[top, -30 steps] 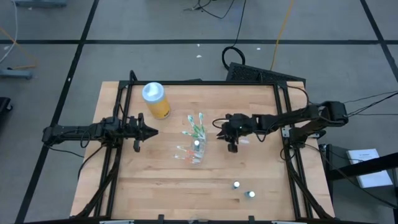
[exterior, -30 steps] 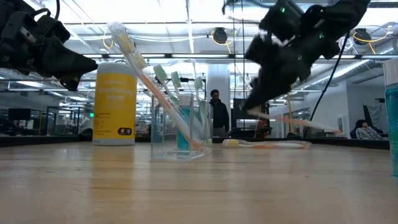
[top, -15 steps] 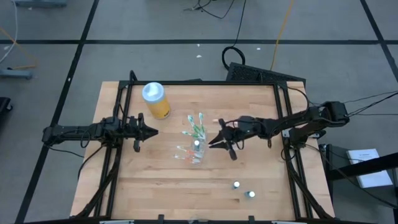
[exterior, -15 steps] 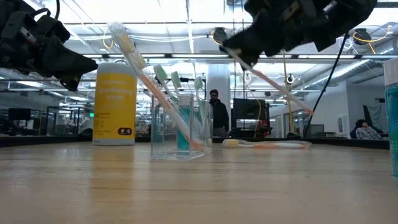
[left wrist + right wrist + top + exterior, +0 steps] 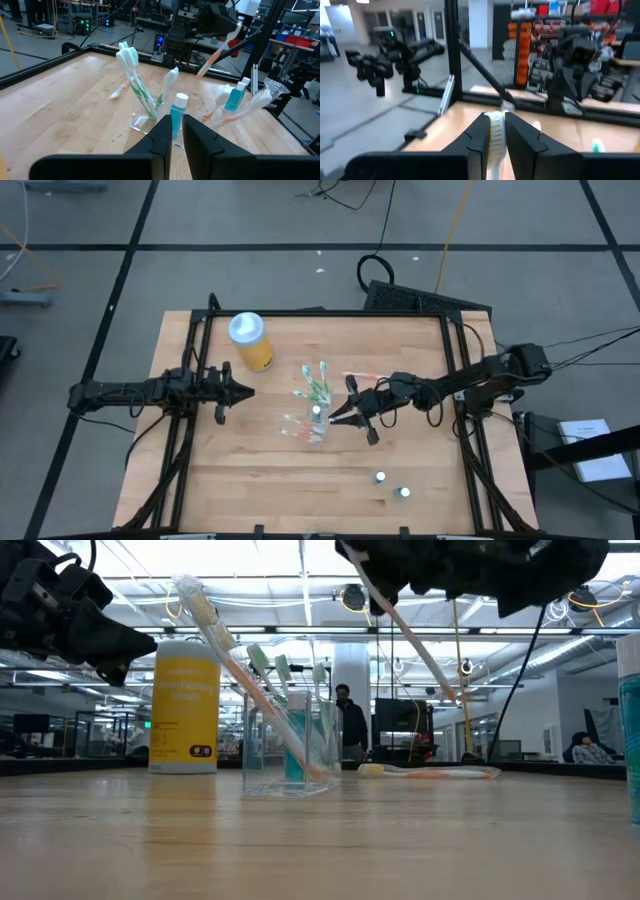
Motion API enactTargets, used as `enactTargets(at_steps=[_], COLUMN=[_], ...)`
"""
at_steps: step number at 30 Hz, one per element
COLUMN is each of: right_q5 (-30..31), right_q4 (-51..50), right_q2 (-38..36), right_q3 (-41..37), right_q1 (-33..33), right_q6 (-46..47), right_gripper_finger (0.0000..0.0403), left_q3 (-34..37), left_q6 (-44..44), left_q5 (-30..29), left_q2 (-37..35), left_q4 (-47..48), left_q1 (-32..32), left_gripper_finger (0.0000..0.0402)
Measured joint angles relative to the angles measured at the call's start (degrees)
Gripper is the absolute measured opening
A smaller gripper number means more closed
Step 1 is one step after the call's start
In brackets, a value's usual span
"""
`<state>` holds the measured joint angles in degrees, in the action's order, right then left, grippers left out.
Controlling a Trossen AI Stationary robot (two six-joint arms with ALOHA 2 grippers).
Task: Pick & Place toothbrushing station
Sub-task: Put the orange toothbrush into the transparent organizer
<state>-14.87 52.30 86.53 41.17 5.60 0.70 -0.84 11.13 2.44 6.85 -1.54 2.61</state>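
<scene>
Right gripper: clenched on a white-and-orange toothbrush, raised just beside clear cup | cup: mid-table, brushes inside | left gripper: closed, empty, near yellow bottle

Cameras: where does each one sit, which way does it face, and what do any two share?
High: overhead, straight down; both arms, table.
Low: table height, level across; right gripper overhead with a toothbrush.
Left wrist: behind left gripper, facing the clear cup.
Right wrist: behind its fingers, toothbrush pinched.
Shared: high and low both show the yellow bottle.
</scene>
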Motion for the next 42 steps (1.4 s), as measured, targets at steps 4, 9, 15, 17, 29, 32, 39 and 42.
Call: enactTargets(at_steps=[4, 9, 15, 17, 29, 32, 39, 42], right_q5=[-0.04, 0.00, -0.02, 0.00, -0.22, 0.02, 0.24, 1.38], right_q4=[8.66, 18.20, 18.54, 18.95, 14.41, 11.17, 10.21, 9.79], right_q2=[5.10, 8.28, 11.35, 12.85, 19.21, 20.61, 24.57, 25.51], right_q3=[0.02, 1.40, 6.34, 8.41, 19.18, 21.57, 22.43, 22.43], right_q1=[0.21, 0.03, 0.14, 0.14, -0.73, -0.75, -0.90, -1.04], right_q6=[0.56, 2.80, 3.07, 2.64, -0.63, -2.08, -2.88, -2.94], right_gripper_finger=[0.0045, 0.0045, 0.0045, 0.0045, 0.0045, 0.0045, 0.0045, 0.0045], left_q3=[0.00, 0.01, 0.01, 0.00, 0.02, 0.00, 0.02, 0.01], left_q6=[0.00, -0.02, 0.00, 0.00, 0.00, 0.00, 0.00, -0.01], left_q5=[0.02, 0.02, 0.00, 0.01, -0.01, 0.02, 0.00, 0.00], left_q2=[0.00, 0.00, 0.00, 0.00, 0.00, 0.00, 0.00, 0.00], left_q4=[0.02, 0.02, 0.01, 0.03, 0.00, 0.02, 0.02, 0.02], left_q1=[0.00, 0.00, -0.01, -0.02, -0.02, 0.00, 0.00, 0.00], left_gripper_finger=[0.0049, 0.0049, 0.0049, 0.0049, 0.0049, 0.0049, 0.0049, 0.0049])
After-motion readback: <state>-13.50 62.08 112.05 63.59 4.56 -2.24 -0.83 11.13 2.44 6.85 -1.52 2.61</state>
